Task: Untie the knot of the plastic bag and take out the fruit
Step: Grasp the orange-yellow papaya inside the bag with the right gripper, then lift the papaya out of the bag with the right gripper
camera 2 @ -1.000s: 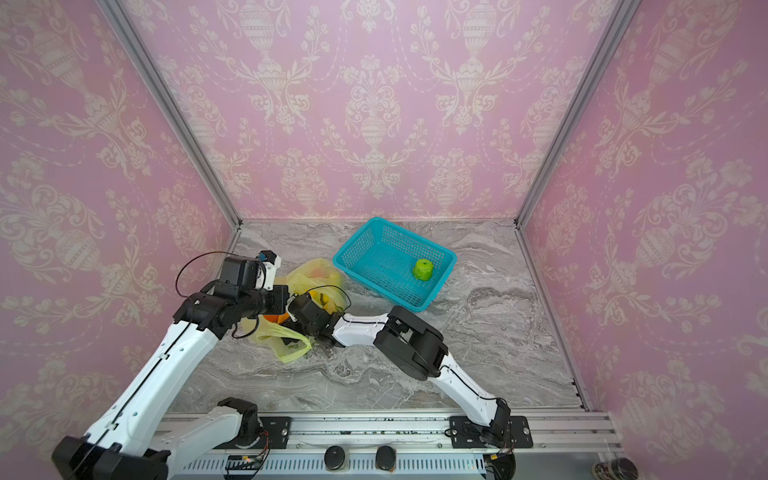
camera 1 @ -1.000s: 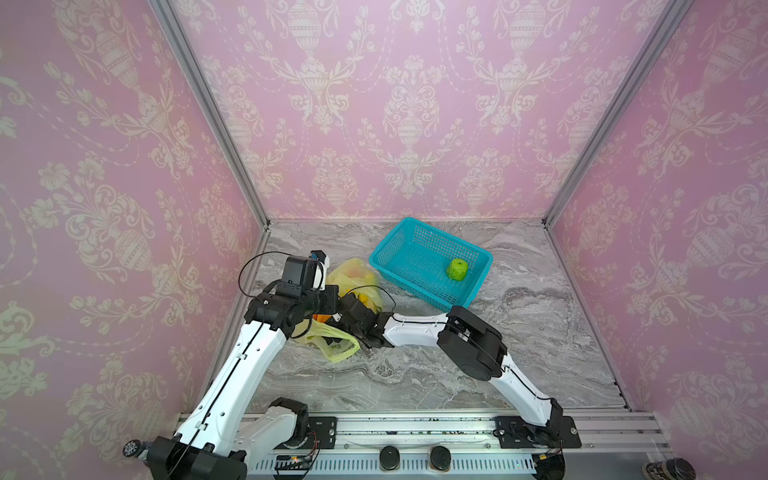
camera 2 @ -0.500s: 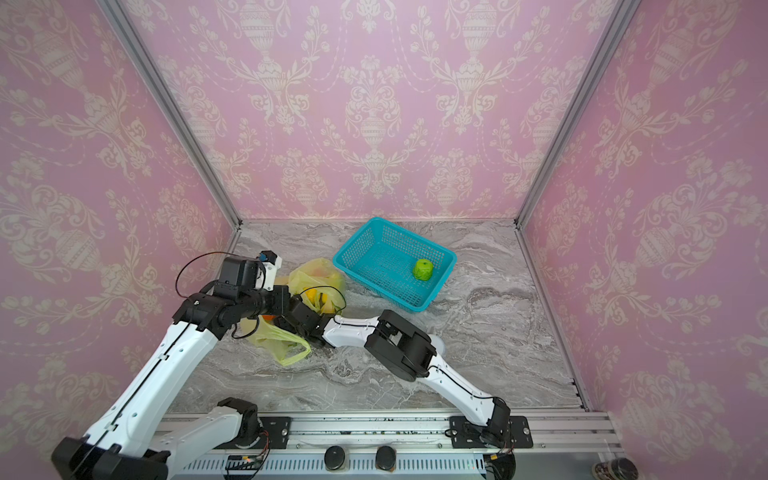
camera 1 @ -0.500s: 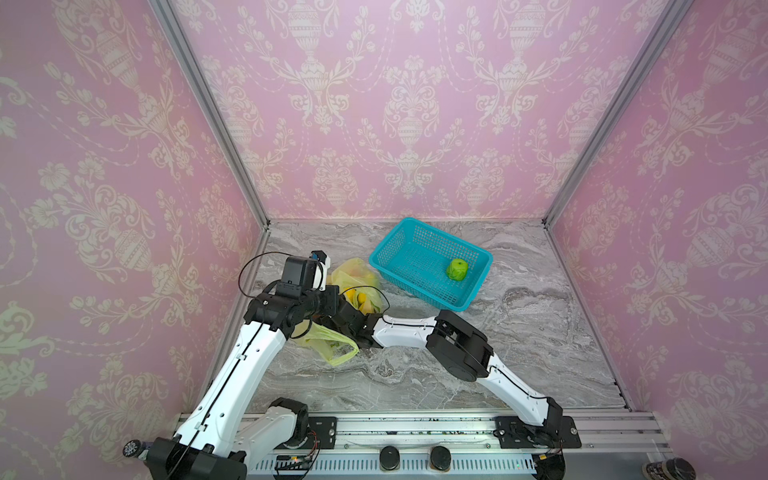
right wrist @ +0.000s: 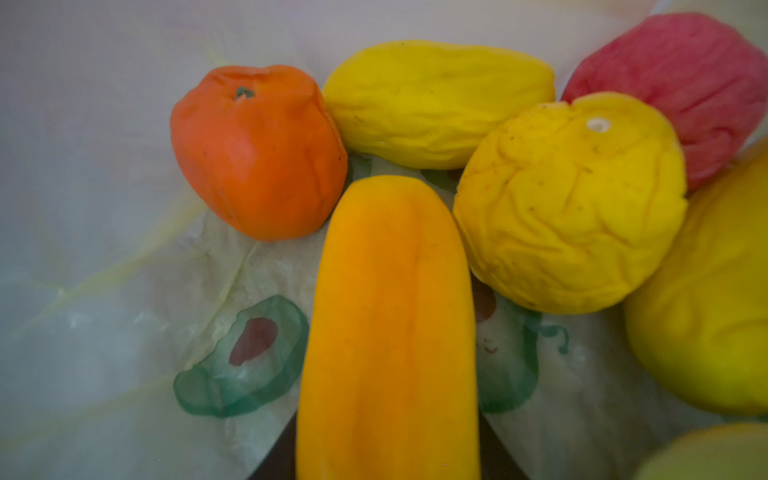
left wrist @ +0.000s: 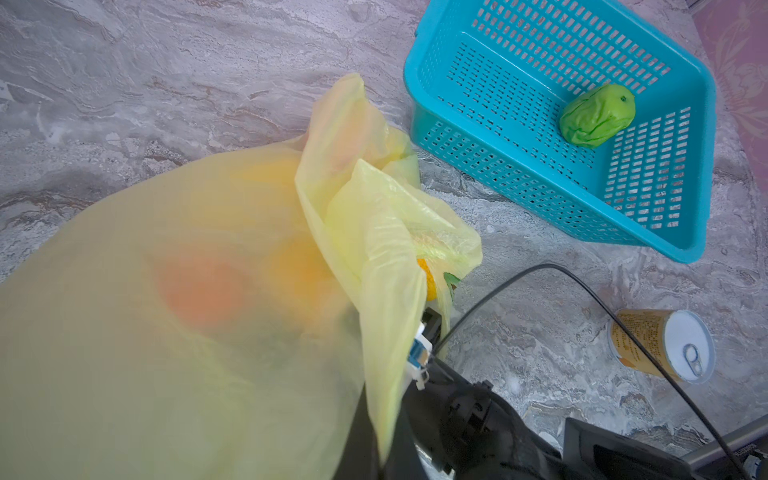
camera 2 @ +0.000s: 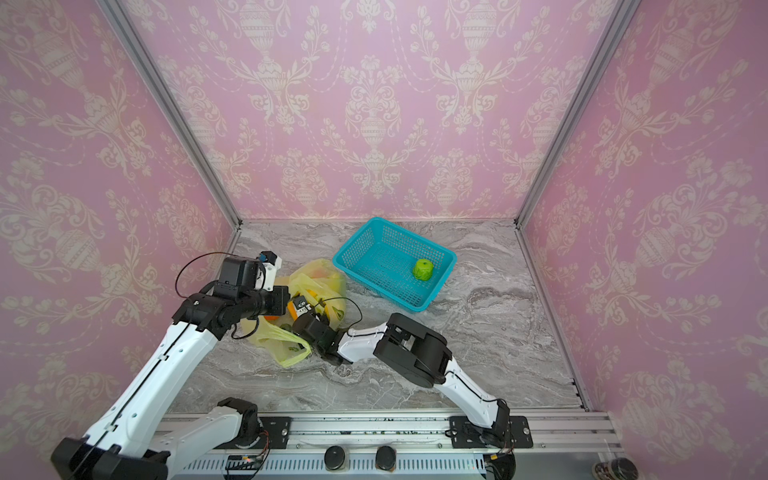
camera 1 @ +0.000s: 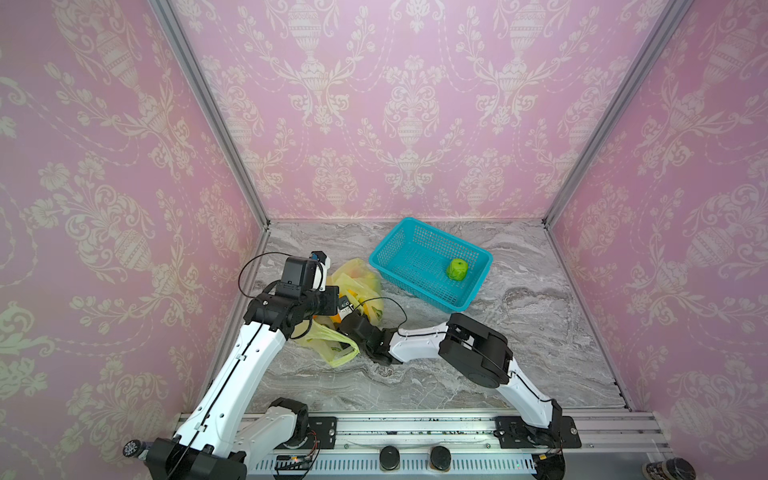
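The plastic bag (camera 1: 357,278) (camera 2: 318,276) lies open at the left of the marble floor, and no knot shows on it. One loose handle loop (camera 1: 338,353) trails toward the front. My left gripper (camera 1: 341,305) (left wrist: 374,449) is shut on the bag's film and holds the mouth up. My right gripper (camera 1: 347,320) (right wrist: 386,457) reaches into the bag, with its jaws against both sides of a long orange-yellow fruit (right wrist: 386,311). Behind it lie an orange-red fruit (right wrist: 257,153), a long yellow one (right wrist: 436,99), a round yellow one (right wrist: 569,203) and a pink-red one (right wrist: 685,83).
The teal mesh basket (camera 1: 387,239) (left wrist: 409,83) stands behind and to the right of the bag, with a green apple (camera 1: 457,269) (left wrist: 598,114) inside. A white-lidded can (left wrist: 660,351) stands upright near the right arm. That arm's black cable (camera 1: 395,307) loops over the bag.
The right gripper's jaws have closed in on the long fruit inside the bag, and its arm shifted slightly right. The left arm and the bag have stayed put.
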Available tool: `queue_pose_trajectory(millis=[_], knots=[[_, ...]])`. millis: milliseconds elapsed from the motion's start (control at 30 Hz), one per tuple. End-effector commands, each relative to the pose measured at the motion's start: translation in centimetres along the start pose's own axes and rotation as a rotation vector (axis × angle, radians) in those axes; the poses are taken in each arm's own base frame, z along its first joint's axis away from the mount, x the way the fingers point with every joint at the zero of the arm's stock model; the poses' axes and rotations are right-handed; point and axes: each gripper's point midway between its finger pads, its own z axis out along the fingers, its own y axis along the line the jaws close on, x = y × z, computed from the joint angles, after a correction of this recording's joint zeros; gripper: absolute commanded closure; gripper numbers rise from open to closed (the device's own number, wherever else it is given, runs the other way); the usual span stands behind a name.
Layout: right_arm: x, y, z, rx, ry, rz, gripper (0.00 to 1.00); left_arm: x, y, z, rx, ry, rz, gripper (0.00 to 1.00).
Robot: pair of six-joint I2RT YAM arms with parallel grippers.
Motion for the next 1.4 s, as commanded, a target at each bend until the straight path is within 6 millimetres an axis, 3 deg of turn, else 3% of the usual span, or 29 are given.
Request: queue_pose_trajectory(millis=[0,267,467,500,533,833,933,1067,1367], knots=[[-3.4,0.2,-1.9,-0.007,-0.12,0.019,0.66,0.7,0.2,-0.1,-0.014,0.018,0.001,1.0],[-4.4,-0.2,-4.0,-0.027,-0.18,0.032,0.78,0.7,0.3,-0.1,-0.018,0.021,0.001,1.0],[-5.0,1.2,-5.1,-0.121,-0.233,0.005,0.77,0.8,0.4,0.0,-0.022,0.023,0.0,1.0],[-5.6,1.8,-5.8,-0.15,-0.26,-0.004,0.77,0.7,0.3,0.0,-0.021,0.022,0.0,1.0],[-4.5,1.7,-6.4,-0.163,-0.251,-0.025,0.77,0.8,0.3,0.0,-0.021,0.023,0.0,1.0],[-6.5,3.9,-13.9,-0.195,-0.447,-0.134,0.78,0.8,0.6,0.0,-0.034,0.025,-0.001,1.0],[-6.8,4.3,-15.5,-0.202,-0.488,-0.15,0.78,0.8,0.6,0.1,-0.036,0.026,0.0,1.0],[-7.5,3.3,-17.3,-0.174,-0.525,-0.14,0.8,0.9,0.6,0.1,-0.038,0.027,0.0,1.0],[-9.4,-2.0,-23.5,-0.035,-0.683,-0.114,0.81,0.9,0.7,0.2,-0.039,0.029,-0.002,1.0]])
